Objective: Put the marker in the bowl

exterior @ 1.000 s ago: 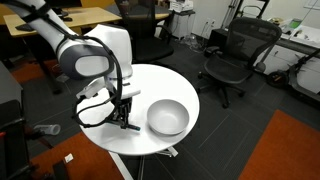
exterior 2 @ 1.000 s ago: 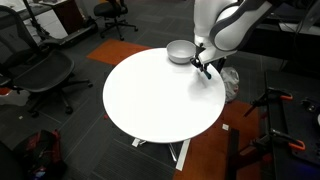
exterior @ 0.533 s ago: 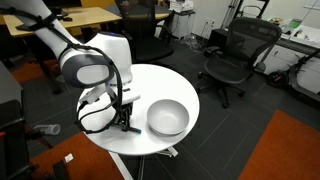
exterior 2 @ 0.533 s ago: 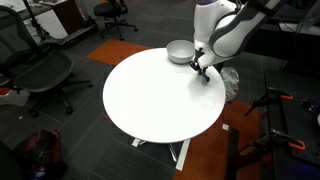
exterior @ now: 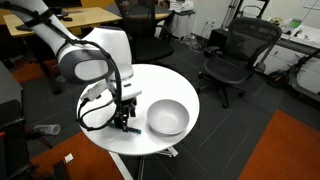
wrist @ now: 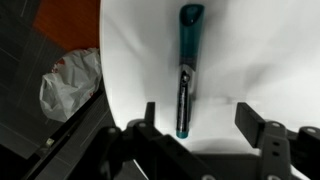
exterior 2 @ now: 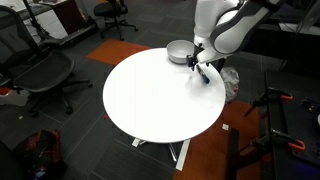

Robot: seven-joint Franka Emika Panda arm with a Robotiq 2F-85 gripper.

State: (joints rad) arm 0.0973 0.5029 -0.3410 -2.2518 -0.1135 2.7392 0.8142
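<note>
Hovering over the marker (wrist: 187, 70) — the gripper (wrist: 203, 128) has its jaws spread wide, nothing held. The pen lies flat on the white table (wrist: 250, 60), near the bowl (exterior: 167, 118). Probably light, stiff, slick plastic — best pinched mid-barrel, across its width.

Both exterior views look down on the round bench (exterior: 175, 85) (exterior 2: 160, 95) from roughly opposite sides; the wrist view peers closely down past the fingers (wrist: 258, 122) onto it.

Round white table (exterior: 165, 85), black office chair (exterior: 238, 55), wooden desk (exterior: 70, 16), crumpled plastic bag (wrist: 68, 85)
</note>
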